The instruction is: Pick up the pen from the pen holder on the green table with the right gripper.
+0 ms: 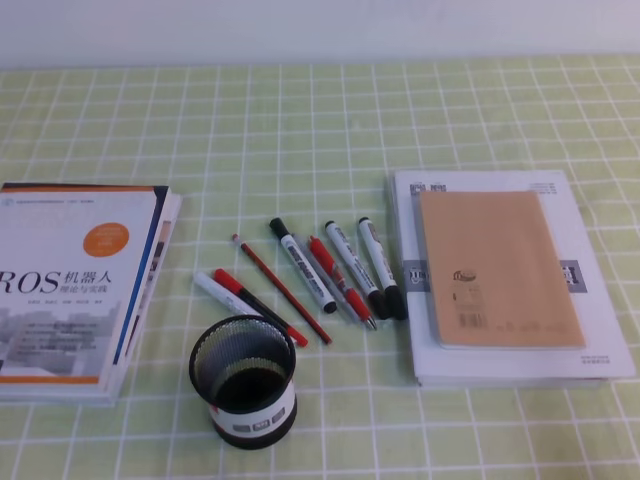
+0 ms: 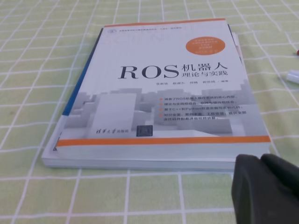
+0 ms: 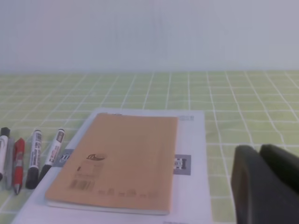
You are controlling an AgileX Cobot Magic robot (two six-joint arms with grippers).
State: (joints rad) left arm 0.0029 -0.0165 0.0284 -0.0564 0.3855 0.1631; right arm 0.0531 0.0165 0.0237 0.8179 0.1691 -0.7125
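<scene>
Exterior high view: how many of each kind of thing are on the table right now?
White markers: 4
Red-and-black pen: 1
Red pen: 1
Grey pen: 1
Red pencil: 1
Pen holder: 1
Books, by visible covers: 2
Tan notebook: 1
Total: 12

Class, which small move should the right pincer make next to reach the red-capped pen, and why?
Probably swing left: the right pincer faces the tan notebook, while the red-capped, black-barrelled pen lies leftward, behind the black wire-mesh pen holder.
</scene>
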